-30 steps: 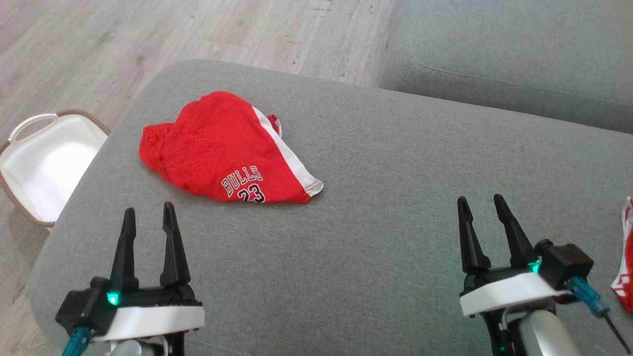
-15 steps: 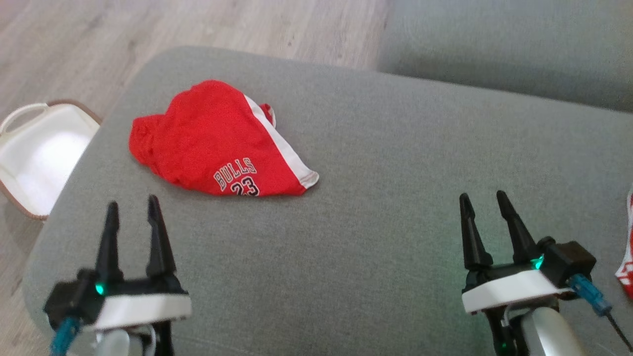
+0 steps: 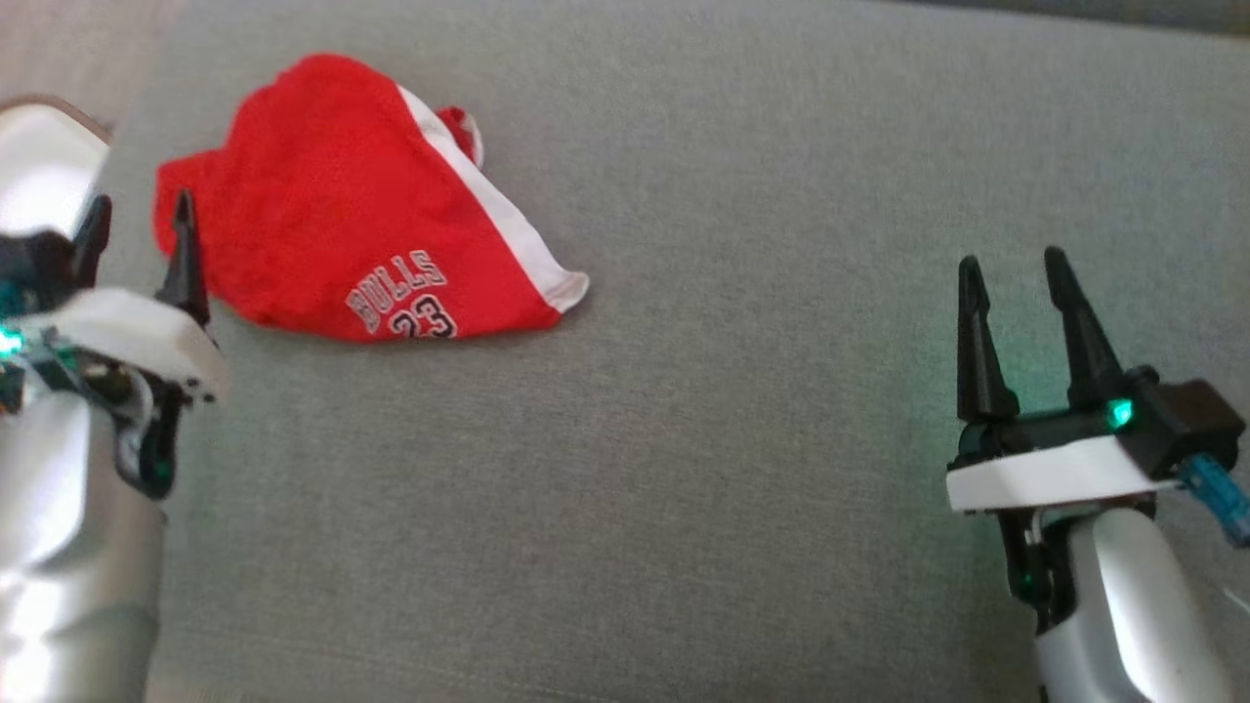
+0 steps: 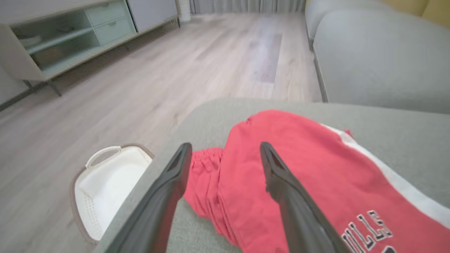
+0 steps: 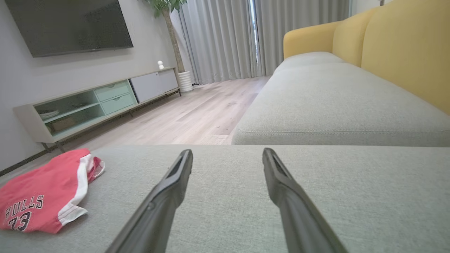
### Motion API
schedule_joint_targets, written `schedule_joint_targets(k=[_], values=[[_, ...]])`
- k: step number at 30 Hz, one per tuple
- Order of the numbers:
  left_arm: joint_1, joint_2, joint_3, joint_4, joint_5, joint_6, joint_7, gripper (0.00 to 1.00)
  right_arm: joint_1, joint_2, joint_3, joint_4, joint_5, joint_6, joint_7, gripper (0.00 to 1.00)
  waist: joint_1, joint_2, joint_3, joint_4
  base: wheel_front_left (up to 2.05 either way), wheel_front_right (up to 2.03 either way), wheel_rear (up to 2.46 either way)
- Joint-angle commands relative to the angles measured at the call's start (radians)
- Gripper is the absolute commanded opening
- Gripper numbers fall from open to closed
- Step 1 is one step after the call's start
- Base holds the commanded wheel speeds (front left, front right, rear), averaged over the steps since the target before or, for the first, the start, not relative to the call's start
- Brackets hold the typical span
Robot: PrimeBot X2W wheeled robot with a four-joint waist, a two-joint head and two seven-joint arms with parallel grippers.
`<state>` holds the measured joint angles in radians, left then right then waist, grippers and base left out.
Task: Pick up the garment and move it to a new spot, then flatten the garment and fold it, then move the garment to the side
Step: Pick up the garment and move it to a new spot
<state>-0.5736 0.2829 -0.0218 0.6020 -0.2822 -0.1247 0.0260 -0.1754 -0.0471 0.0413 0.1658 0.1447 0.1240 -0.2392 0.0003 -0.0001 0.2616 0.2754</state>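
The garment (image 3: pixel 332 234) is a pair of red shorts with a white side stripe and the print "BULLS 23", lying crumpled on the grey ottoman cushion (image 3: pixel 684 439) at the upper left of the head view. My left gripper (image 3: pixel 137 220) stands open just left of the garment's bunched waistband edge, with nothing between its fingers. In the left wrist view the garment (image 4: pixel 316 182) lies under and past the two spread fingers (image 4: pixel 281 182). Far to the right, my right gripper (image 3: pixel 1011 264) is open above bare cushion. The right wrist view has the garment (image 5: pixel 45 196) at its lower left.
A white basket (image 4: pixel 105 186) with a brown rim stands on the wood floor just past the cushion's left edge. A grey and yellow sofa (image 5: pixel 337 95) lies beyond the ottoman. A low TV cabinet (image 5: pixel 95 102) lines the far wall.
The head camera has tipped down and closer, shifting the whole picture. My left gripper has advanced up to the garment's left edge. The right gripper has also moved forward, still open.
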Motion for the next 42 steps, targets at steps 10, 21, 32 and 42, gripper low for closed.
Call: schedule_joint_targets(k=[10,21,32,42], values=[[-0.205,0.161,-0.096,0.272,-0.136,-0.006,0.250,1.00,-0.060,-0.003,0.019,-0.097,-0.022,0.007,0.019,1.00,-0.0003,0.0001,0.126,-0.114,0.00,0.00,0.00],[-0.250,0.194,-0.133,0.468,-0.274,-0.006,0.363,0.29,-0.068,-0.003,0.010,-0.139,-0.027,0.007,0.025,1.00,-0.0003,0.0001,0.157,-0.167,0.00,0.00,0.00],[-0.322,0.209,-0.116,0.445,-0.308,-0.005,0.065,0.00,-0.064,-0.003,0.014,-0.116,-0.007,0.007,0.013,1.00,-0.0003,0.0001,0.112,-0.174,0.00,0.00,0.00],[-0.348,0.146,-0.228,0.208,-0.384,-0.006,-0.106,0.00,-0.055,-0.003,0.023,-0.068,0.039,0.007,-0.010,1.00,-0.0003,0.0001,0.031,-0.195,0.00,0.00,0.00]])
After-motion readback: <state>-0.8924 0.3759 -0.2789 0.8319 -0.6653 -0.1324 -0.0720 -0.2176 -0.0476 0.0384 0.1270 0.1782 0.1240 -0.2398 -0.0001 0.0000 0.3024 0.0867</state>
